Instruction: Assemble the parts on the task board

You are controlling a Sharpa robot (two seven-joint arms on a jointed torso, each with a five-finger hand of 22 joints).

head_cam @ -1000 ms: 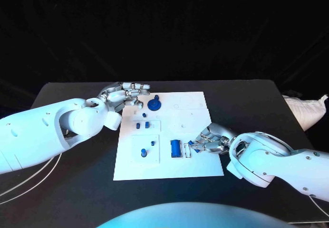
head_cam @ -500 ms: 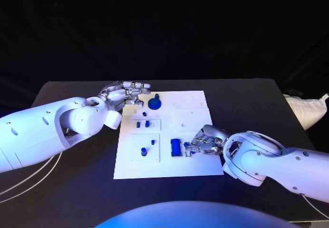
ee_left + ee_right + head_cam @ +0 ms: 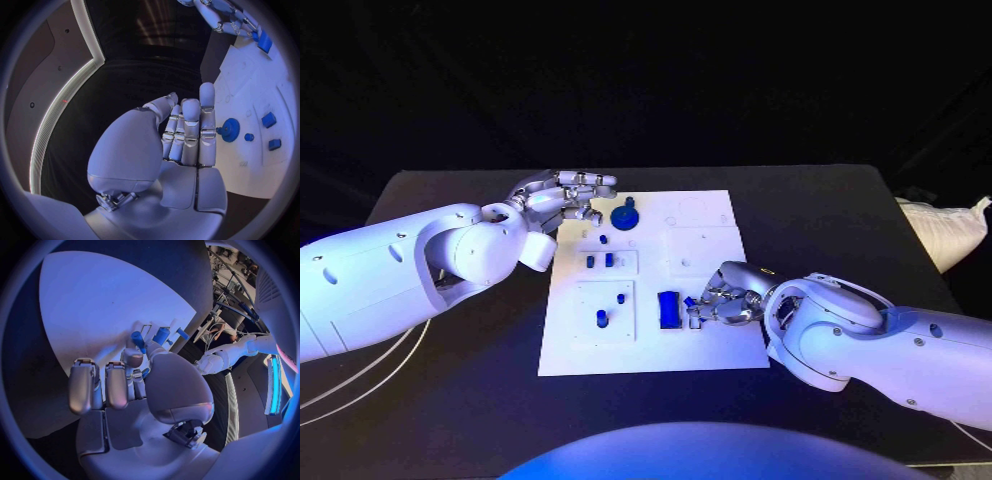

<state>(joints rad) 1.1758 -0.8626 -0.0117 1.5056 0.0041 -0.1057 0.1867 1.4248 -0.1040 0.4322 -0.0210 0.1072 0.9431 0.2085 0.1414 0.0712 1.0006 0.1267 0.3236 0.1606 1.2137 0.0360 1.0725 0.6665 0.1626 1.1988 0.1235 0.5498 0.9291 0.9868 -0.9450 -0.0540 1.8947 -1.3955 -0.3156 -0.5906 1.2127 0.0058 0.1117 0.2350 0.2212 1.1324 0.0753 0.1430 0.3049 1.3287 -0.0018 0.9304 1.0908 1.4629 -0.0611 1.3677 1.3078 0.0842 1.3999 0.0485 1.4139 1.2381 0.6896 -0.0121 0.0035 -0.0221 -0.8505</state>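
Right hand working at a blue block on the white board, left hand waiting at the far corner.

From the head view, the right hand [image 3: 730, 296] sits low at the near right of the board [image 3: 711, 345], fingers curled in beside the long blue block [image 3: 669, 310]; whether they actually pinch a piece I cannot tell here. The left hand [image 3: 564, 200] hangs at the board's far left edge, near the round blue gear [image 3: 625, 215]. From the left wrist, that hand's fingers [image 3: 190, 130] lie straight and pressed together, holding nothing, the gear [image 3: 230, 131] just to their right. From the right wrist, the thumb and a finger seem to close on a small blue peg [image 3: 138, 341], the other fingers [image 3: 94, 385] curled in toward the palm. I'd keep the peg upright, lower it slowly and square to its hole, and let go only once it seats.
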